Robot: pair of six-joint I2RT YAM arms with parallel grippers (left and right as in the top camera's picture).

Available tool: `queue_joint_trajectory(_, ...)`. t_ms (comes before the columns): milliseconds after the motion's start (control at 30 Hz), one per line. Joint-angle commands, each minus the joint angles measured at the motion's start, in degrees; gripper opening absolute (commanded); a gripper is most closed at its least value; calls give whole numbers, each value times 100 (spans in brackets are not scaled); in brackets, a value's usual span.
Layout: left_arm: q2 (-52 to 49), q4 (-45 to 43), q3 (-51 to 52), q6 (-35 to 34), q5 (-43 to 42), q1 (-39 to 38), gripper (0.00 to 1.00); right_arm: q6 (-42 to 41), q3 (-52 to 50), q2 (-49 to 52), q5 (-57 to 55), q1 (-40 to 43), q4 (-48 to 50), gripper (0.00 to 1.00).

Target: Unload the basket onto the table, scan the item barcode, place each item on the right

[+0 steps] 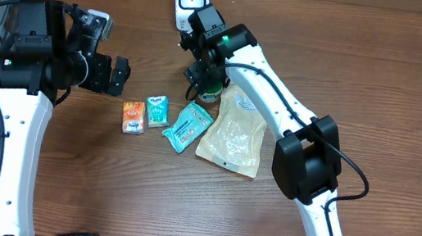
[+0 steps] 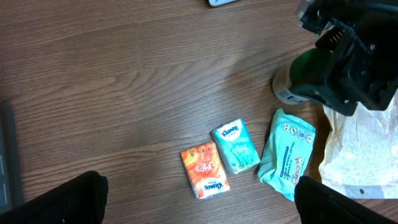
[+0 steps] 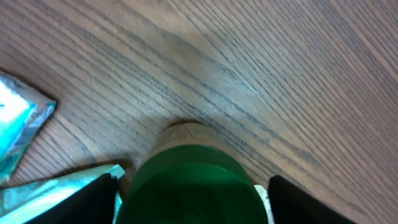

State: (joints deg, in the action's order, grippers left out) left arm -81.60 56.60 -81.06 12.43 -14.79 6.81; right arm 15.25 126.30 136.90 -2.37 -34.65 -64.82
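Green-lidded jar (image 3: 186, 186) — orange pack (image 2: 203, 170), teal pack (image 2: 235, 146) — brown wood-grain table (image 2: 124, 74).

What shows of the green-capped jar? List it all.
The jar is small: a glossy dark green cap, plastic by its look, on a pale body with a bluish band. It stands upright on the wooden table, next to the teal pack and the clear bag. The right gripper straddles its cap from above; whether the fingers touch it cannot be told.
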Motion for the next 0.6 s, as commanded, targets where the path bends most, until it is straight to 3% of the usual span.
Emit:
queue_joint_trajectory(0, 35, -7, -107, 0, -7, 2, 100, -20, -35, -24, -33, 66, -20, 73)
queue_joint_trajectory(200, 35, -7, -107, 0, -7, 2, 99, -22, -35, -24, -33, 66, -24, 66)
queue_joint_trajectory(367, 35, -7, -107, 0, -7, 2, 100, -63, -15, -26, -31, 66, -26, 50)
queue_joint_trajectory(567, 35, -7, -107, 0, -7, 2, 100, -219, 308, -26, 267, 79, -319, 46)
